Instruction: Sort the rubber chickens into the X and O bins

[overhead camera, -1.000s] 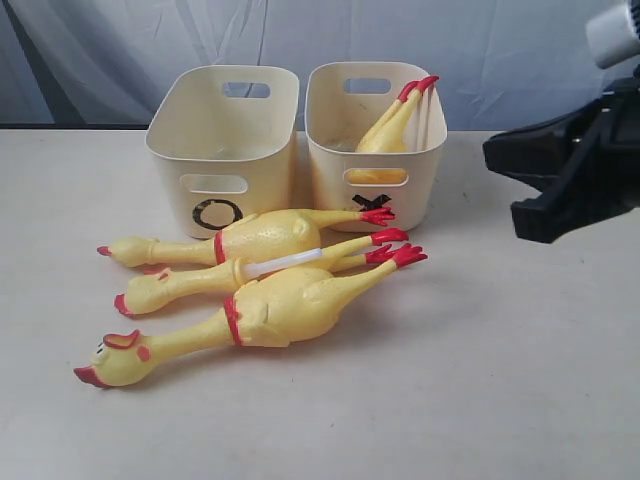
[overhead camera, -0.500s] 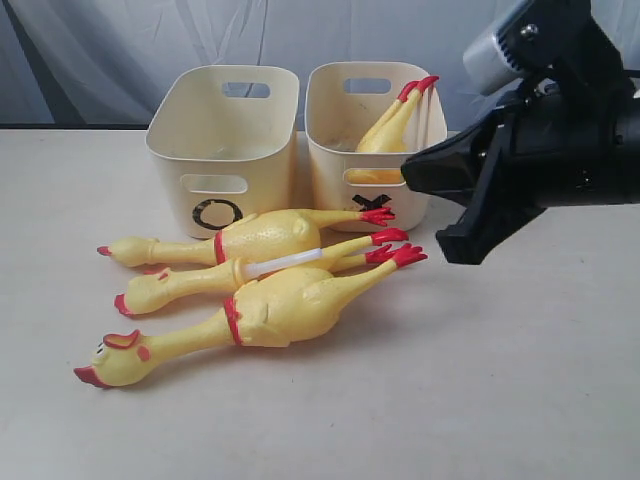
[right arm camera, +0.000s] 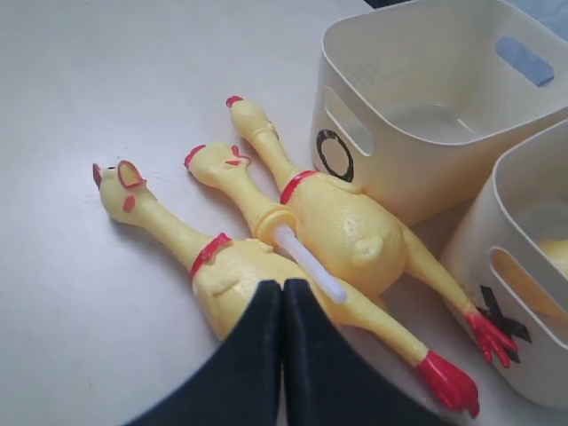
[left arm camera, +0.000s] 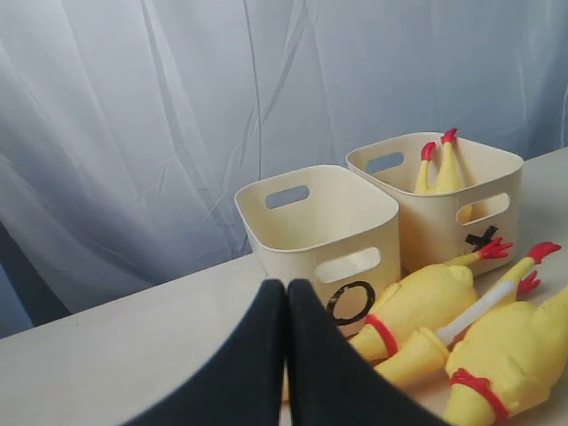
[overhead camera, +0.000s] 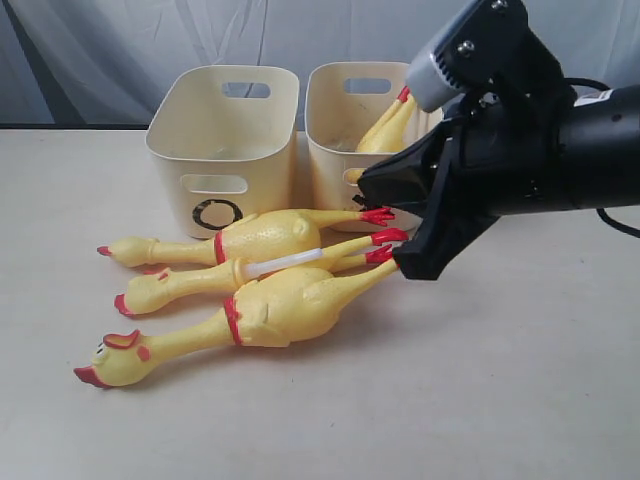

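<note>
By bins (overhead camera: 180,150), 3 yellow rubber chickens (overhead camera: 270,240) w/ red feet; left gripper (left arm camera: 286,286), right gripper (right arm camera: 282,288) fingers (right arm camera: 253,355) pressed together.

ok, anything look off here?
Yes: the middle chicken of the three on the table shows a white tube where its body should be, unlike the other two. Nothing spilled.

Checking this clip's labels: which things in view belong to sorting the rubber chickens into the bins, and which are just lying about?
Belongs to the job:
O bin; X bin; front rubber chicken; middle rubber chicken; rear rubber chicken; fourth rubber chicken, standing in the X bin.

Not part of it:
pale cloth backdrop; table. No stray objects show.
</note>
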`<state>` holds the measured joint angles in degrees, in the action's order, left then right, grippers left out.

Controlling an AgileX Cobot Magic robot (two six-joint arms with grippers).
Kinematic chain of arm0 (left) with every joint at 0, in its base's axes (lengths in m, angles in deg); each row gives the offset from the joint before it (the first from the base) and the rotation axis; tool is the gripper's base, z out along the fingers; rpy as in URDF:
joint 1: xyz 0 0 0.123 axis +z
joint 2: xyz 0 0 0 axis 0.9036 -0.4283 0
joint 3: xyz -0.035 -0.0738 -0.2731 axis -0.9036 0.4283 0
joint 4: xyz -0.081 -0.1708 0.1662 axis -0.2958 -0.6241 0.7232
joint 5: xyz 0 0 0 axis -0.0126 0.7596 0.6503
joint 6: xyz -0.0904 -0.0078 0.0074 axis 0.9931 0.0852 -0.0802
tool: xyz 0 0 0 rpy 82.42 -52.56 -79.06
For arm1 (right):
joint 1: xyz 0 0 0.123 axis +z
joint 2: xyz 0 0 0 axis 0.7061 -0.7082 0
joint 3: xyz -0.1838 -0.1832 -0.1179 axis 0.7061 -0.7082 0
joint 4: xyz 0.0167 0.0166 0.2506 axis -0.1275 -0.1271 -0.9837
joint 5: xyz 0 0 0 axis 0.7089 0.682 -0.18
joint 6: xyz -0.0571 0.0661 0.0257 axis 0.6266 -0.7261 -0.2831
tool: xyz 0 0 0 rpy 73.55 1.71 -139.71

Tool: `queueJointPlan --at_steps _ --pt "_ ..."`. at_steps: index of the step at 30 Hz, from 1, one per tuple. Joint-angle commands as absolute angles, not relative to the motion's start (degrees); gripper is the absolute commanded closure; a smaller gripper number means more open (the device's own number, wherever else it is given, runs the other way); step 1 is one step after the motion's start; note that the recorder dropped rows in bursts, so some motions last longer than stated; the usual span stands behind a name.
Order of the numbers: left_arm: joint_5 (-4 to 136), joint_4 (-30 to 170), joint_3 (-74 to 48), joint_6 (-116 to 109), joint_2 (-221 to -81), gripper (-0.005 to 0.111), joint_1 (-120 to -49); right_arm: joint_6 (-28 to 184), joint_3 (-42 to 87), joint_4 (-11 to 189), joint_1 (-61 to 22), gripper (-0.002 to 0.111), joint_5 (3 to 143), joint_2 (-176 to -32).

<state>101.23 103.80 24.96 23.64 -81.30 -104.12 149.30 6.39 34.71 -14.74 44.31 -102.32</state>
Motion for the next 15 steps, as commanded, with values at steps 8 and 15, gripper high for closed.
queueJointPlan --at_steps 8,15 --pt "102.6 110.1 25.3 24.1 -81.1 0.107 -104.2 149.7 14.9 33.9 -7.0 0.109 45.0 -114.3" --pt "103.9 110.5 25.3 24.1 -81.1 0.107 -104.2 149.7 25.7 39.9 -3.5 0.107 46.5 -129.2"
